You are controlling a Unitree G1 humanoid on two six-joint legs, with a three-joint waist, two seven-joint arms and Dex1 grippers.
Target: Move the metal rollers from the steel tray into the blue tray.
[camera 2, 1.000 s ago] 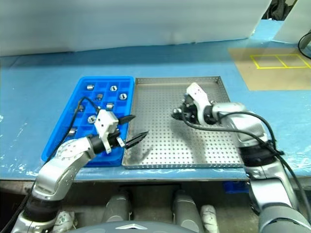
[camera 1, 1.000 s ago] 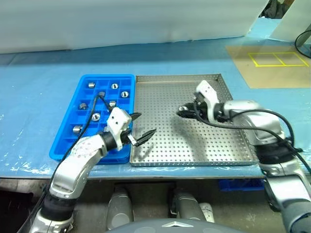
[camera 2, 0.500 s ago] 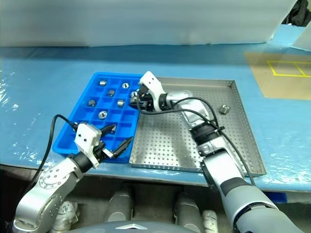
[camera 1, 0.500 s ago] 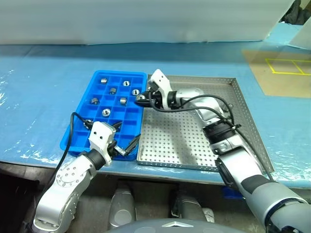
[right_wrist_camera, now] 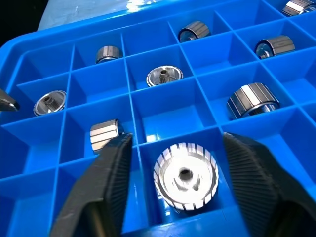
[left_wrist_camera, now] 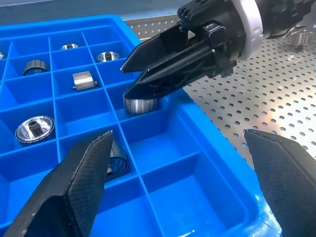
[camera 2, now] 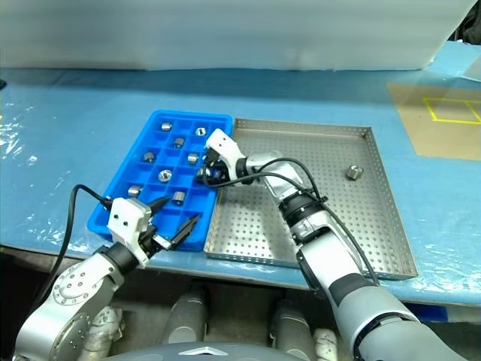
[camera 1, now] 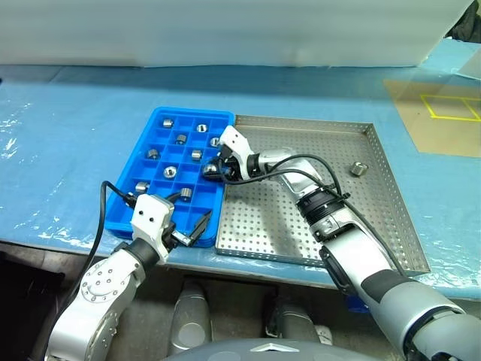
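Blue worktop (camera 1: 68, 150): my right claw (right_wrist_camera: 173, 197) gapes over a roller (right_wrist_camera: 186, 176) dropped in the blue tray (camera 1: 128, 226); left claw (camera 2: 171, 224) gapes nearby, empty.

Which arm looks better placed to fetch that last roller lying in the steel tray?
Probably the right: the roller lies on the steel tray's right side, and the right claw has just let one go. The left claw hovers by the blue tray.

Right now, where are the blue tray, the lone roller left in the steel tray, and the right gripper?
blue tray (camera 1: 119, 222): left eye view, near rim.
lone roller (camera 1: 359, 168): left eye view, its top.
steel tray (camera 1: 316, 260): left eye view, near rim.
right gripper (camera 1: 210, 171): left eye view, between fingertips.
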